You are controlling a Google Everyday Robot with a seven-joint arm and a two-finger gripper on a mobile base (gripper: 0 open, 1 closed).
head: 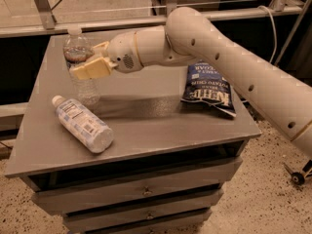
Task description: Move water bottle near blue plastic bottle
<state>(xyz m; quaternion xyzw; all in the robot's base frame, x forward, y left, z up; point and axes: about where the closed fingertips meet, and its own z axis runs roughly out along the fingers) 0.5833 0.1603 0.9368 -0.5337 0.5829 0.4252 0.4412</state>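
Observation:
The water bottle is clear and ribbed, with a white cap and a dark reddish label band. It stands upright at the left of the grey table, its base close to the surface. My gripper is opening around the water bottle at its middle; the tan fingers wrap its right side. The blue plastic bottle lies on its side at the front left, cap pointing back left, just in front of the water bottle.
A dark blue chip bag lies flat on the right part of the table. My white arm reaches in from the right above it. Drawers sit below the tabletop. A metal rail runs behind.

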